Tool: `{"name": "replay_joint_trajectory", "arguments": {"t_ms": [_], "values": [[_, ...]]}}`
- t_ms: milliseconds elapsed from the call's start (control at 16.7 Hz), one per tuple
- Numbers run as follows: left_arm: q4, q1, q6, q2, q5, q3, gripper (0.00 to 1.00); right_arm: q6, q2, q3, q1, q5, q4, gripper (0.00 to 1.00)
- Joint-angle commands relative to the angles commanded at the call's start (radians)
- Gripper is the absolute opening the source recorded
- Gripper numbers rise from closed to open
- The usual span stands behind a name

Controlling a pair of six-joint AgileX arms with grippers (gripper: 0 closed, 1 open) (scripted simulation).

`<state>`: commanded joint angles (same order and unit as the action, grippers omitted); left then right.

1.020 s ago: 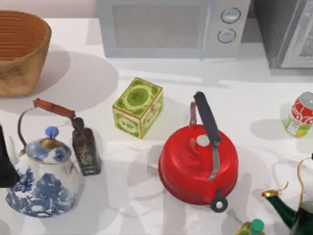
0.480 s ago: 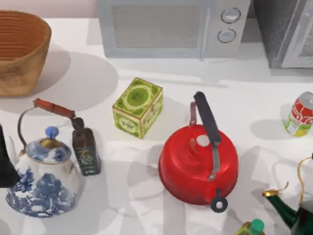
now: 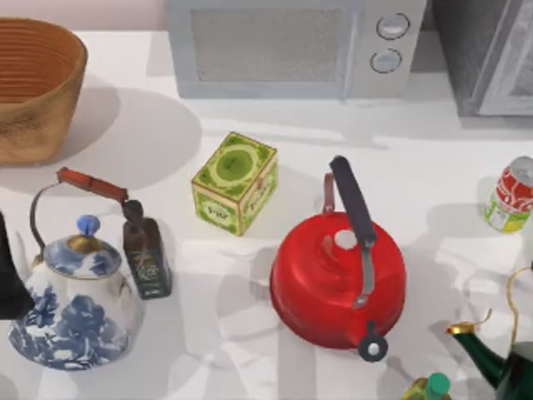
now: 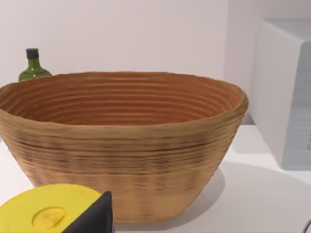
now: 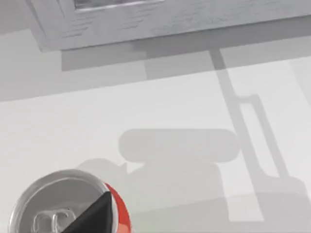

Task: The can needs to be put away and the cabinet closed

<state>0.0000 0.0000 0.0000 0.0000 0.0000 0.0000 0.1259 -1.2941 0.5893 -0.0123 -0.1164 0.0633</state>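
Fingers (image 5: 97,213) of right arm: one dark tip showing, touching or just over can (image 5: 63,204) rim, can't tell if spread or pinching. Can standing on desk (image 3: 250,350), cabinet (image 5: 146,19) beyond it from fingers. Vs 1 s ago: arm shadows on desk shifted, can barely budged, so prob still lining up the grab, nothing put away yet. Left fingers (image 4: 92,218) parked near basket (image 4: 121,145), state also unclear.

A rendered kitchen: a white table (image 3: 466,167) carries a microwave (image 3: 296,46), kettles (image 3: 337,279) (one red) and a tea tin (image 3: 235,182).
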Motion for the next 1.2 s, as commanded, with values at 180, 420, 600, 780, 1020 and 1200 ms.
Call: {"name": "replay_joint_trajectory", "arguments": {"t_ms": [180,420,600,780,1020,1200], "values": [[0.000,0.000,0.000,0.000,0.000,0.000,1.00,0.007,-0.055,0.011,0.054,0.000,0.004,1.00],[0.000,0.000,0.000,0.000,0.000,0.000,1.00,0.008,-0.142,0.008,0.138,-0.003,0.009,1.00],[0.000,0.000,0.000,0.000,0.000,0.000,1.00,0.007,-0.185,0.011,0.171,-0.008,0.016,1.00],[0.000,0.000,0.000,0.000,0.000,0.000,1.00,0.007,-0.191,0.013,0.175,-0.009,0.017,1.00],[0.000,0.000,0.000,0.000,0.000,0.000,1.00,0.007,-0.188,0.011,0.171,-0.009,0.017,1.00],[0.000,0.000,0.000,0.000,0.000,0.000,1.00,0.011,-0.223,0.036,0.180,-0.013,0.027,1.00]]}}
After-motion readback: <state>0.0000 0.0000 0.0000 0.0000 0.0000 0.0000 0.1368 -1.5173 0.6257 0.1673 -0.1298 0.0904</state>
